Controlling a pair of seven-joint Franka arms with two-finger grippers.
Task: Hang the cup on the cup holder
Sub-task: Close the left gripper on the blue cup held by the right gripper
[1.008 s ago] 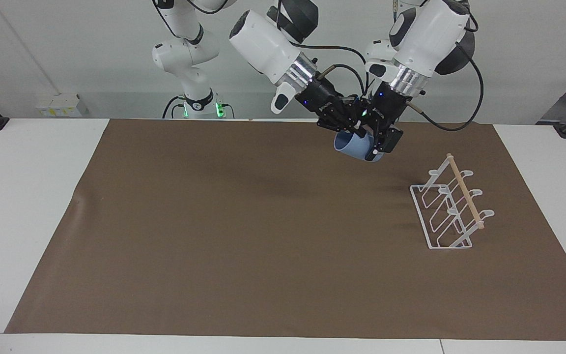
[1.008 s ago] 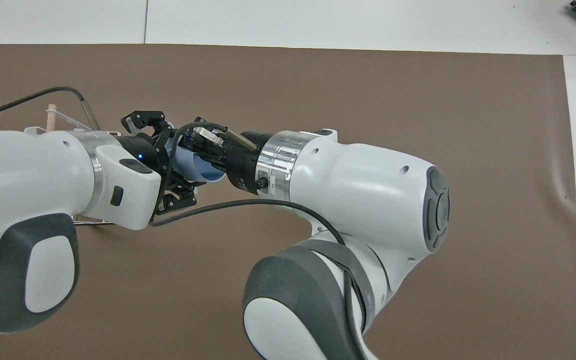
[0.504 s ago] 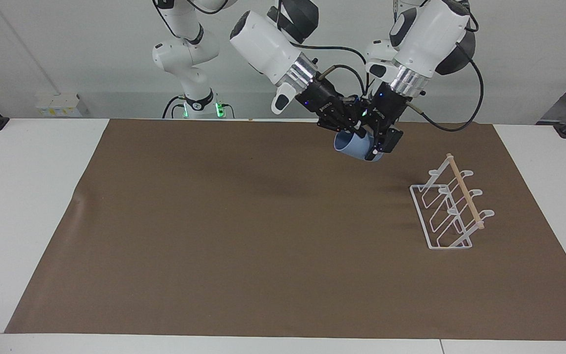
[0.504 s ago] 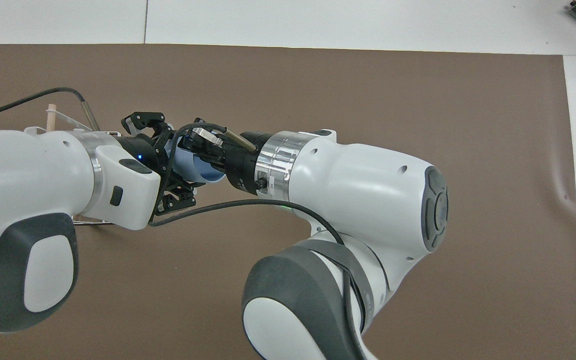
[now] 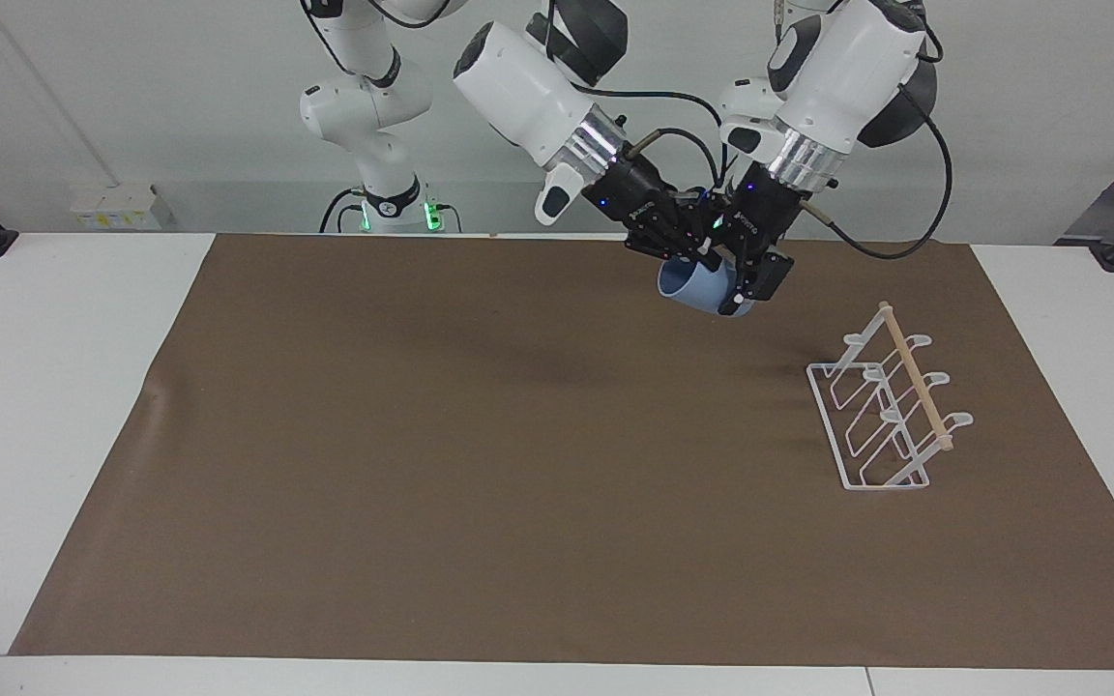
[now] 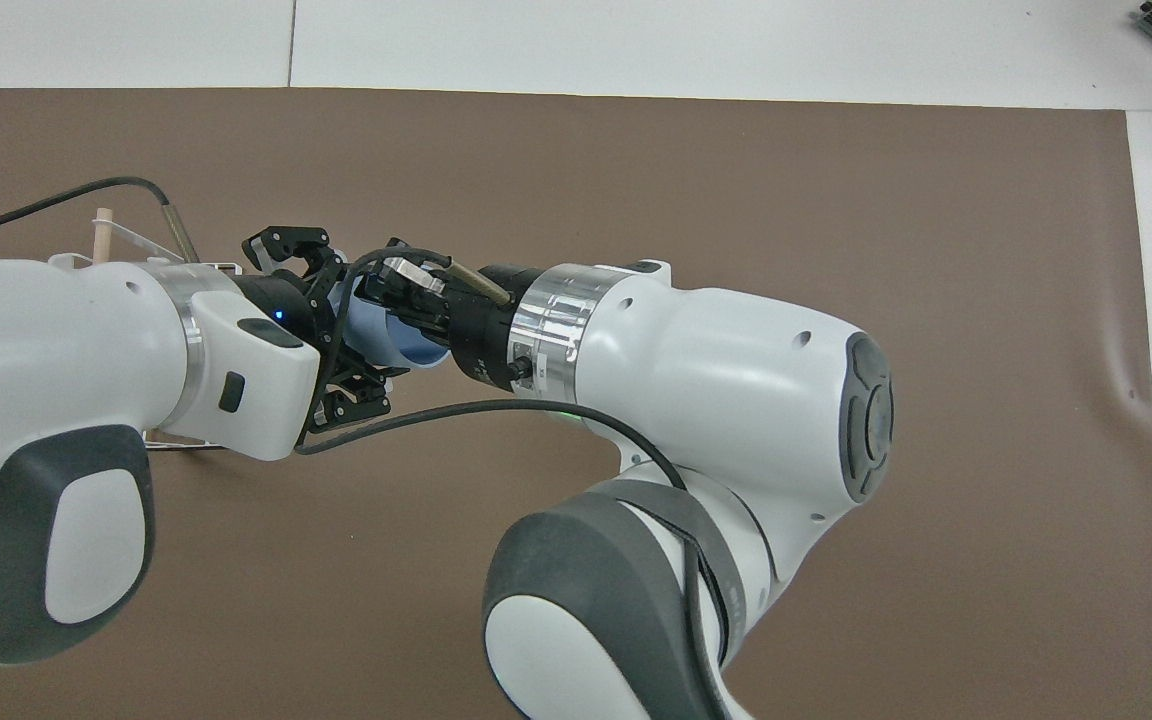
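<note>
Blue plastic marks the cup (image 5: 697,288), in the air over the brown mat (image 5: 422,464), pinched at its rim by the closed right gripper (image 5: 694,259) while the left gripper (image 5: 748,286) clamps its wall. It looks light, stiff and smooth, so a hold across the wall suits it. The rack (image 5: 891,406) stands empty toward the left arm's end of the table.

From overhead, both grippers meet on the cup (image 6: 391,335); the rack (image 6: 104,225) shows only its bar tip and some white wire. Little differs from a second ago; the left gripper's fingers have closed slightly.
</note>
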